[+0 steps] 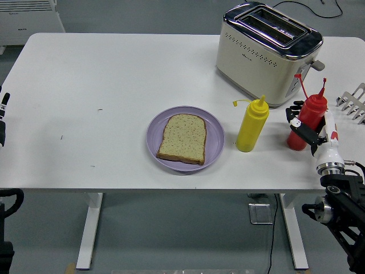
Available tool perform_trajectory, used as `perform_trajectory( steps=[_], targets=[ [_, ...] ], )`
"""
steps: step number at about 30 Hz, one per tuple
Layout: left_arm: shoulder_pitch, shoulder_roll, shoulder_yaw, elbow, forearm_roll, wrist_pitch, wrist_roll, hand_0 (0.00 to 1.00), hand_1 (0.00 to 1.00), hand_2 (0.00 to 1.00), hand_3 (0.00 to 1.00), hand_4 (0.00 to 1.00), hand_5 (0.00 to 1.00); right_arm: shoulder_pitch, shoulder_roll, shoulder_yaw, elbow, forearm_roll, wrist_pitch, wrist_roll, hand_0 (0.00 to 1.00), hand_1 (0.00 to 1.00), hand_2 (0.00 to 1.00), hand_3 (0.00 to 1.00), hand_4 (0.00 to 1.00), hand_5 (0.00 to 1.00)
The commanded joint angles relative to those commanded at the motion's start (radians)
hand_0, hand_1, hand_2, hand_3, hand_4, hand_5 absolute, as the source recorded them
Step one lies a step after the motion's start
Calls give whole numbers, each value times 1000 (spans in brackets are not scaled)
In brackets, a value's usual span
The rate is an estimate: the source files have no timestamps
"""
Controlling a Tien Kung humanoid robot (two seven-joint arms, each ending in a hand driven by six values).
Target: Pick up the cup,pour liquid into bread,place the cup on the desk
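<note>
Right hand (308, 128) wrapped around red squeeze bottle (305, 121), fingers clamped on its body; bottle upright on tabletop (102, 80), right of yellow squeeze bottle (251, 125), near toaster (266, 50). Bread slice (182, 138) on purple plate (214, 137), centre. Left arm at left edge, fingers partly seen.

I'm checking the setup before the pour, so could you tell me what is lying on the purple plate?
A single slice of bread lies on the purple plate; nothing else shows there.
</note>
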Motion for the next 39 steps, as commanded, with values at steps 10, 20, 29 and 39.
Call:
perform_trajectory(
  steps=[10,20,29,39],
  targets=[
    [-1,1,1,0,0,0,0,827,840,854,754,659,998,-20,-5,9,7,-6,-2,2,594,603,579,731,760,79],
    [1,1,5,0,0,-1,0,828,840,855,754,661,998,-38,-4,24,11,-7,51,1,876,808,860,998,779,89],
    [4,1,9,0,1,-1,0,831,839,854,754,661,998,-50,-2,35,18,-18,85,-4,901,830,909,998,803,121],
    [4,2,9,0,0,0,0,832,841,855,752,662,998,-89,-7,88,55,-67,137,-10,930,867,968,998,850,192]
  ],
)
